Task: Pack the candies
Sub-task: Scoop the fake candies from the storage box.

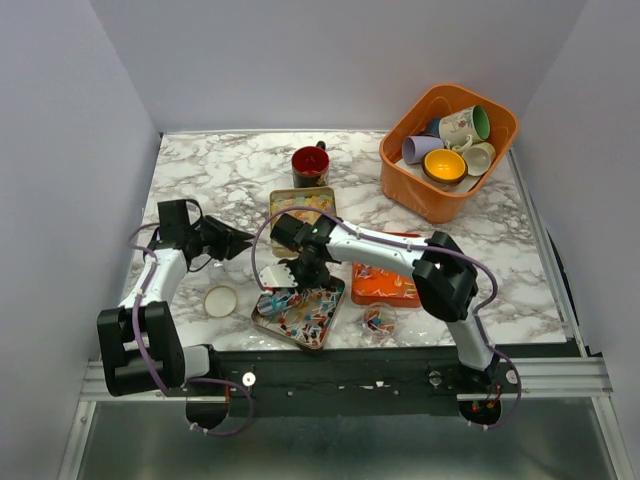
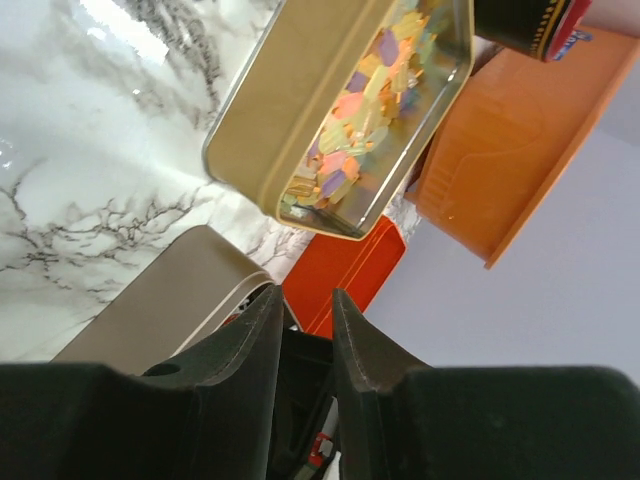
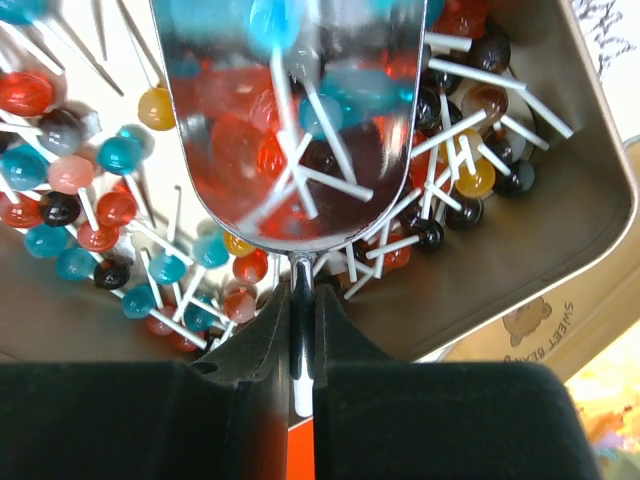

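Where the bench [image 1: 200, 175] meets its near edge, about midway along, an open tin [image 3: 590, 235] holds the candies [image 3: 100, 210]: round lollipops, glossy red, teal, black, amber and pink, on thin white sticks, lying crossed in a loose heap. Right pincer [image 3: 302, 300]: clenched on the thin handle of a metal scoop [image 3: 300, 120], whose bowl sits over the lollipops and mirrors their colours. Also a gold tin [image 2: 290, 110], toward the bench's middle, holding flat pastel pieces [image 2: 365, 120] in yellow, pink and violet. Left pincer [image 2: 300, 310]: fingers drawn nearly together, a slim gap, nothing gripped, just left of the gold tin. Far right corner: orange basket [image 1: 425, 195] of mugs [image 1: 445, 165].
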Tool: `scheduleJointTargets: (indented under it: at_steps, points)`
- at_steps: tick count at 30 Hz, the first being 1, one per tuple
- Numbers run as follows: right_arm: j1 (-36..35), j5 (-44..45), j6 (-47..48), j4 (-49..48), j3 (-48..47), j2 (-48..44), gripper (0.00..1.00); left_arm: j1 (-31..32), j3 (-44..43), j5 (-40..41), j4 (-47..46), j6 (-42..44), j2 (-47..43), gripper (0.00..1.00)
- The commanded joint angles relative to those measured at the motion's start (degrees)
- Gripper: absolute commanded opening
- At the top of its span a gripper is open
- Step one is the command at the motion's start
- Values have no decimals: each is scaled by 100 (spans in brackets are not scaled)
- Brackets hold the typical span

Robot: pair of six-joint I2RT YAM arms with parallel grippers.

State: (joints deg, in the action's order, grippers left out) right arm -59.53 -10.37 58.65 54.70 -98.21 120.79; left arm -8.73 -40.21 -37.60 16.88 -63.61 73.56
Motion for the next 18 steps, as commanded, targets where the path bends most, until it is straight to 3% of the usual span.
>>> scheduleJointTargets:
  at_steps: [1, 9, 18]
  points:
    - [143, -790, 268, -284, -93, -81, 1, -155, -330, -317, 262, 147, 158, 35]
    - [345, -1345, 401, -205, 469, -899, 1, -199, -708, -616, 763, 762, 211, 37]
    - [784, -732, 691, 523, 926, -2154, 1, -199, -945, -810, 939, 1921, -52, 45]
